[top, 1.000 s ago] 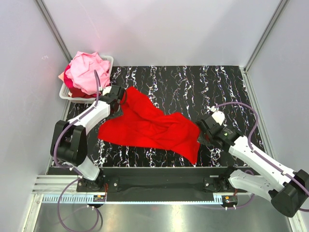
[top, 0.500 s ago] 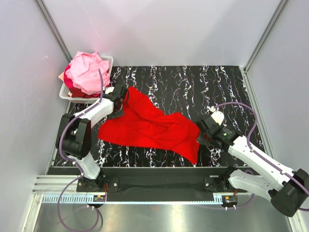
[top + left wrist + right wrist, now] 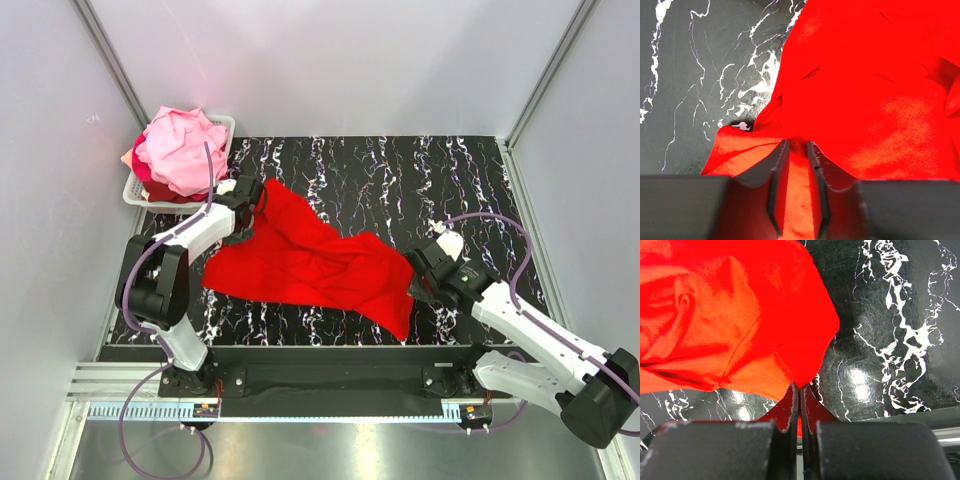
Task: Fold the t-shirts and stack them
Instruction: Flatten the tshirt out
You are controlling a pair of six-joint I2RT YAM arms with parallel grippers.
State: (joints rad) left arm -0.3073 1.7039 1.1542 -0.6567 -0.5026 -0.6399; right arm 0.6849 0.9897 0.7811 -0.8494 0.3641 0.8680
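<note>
A bright red t-shirt [image 3: 310, 258] lies spread and creased across the black marbled table, and it fills most of the left wrist view [image 3: 870, 85]. My left gripper [image 3: 252, 203] is at the shirt's far left corner. In its wrist view the left gripper [image 3: 797, 145] has its jaws narrowed, with a fold of red cloth pinched between them. My right gripper [image 3: 415, 280] is at the shirt's right edge. Close up, the right gripper [image 3: 801, 387] is shut on the tip of the red hem [image 3: 765, 340].
A white slotted basket [image 3: 226, 124] at the far left corner holds a heap of pink and peach t-shirts [image 3: 180, 150]. Grey walls close in the table on three sides. A black rail [image 3: 330, 365] carries both arm bases along the near edge.
The left gripper's jaws have narrowed onto the red cloth, and the left arm's elbow swung in towards the table. The right arm and the shirt have not moved.
</note>
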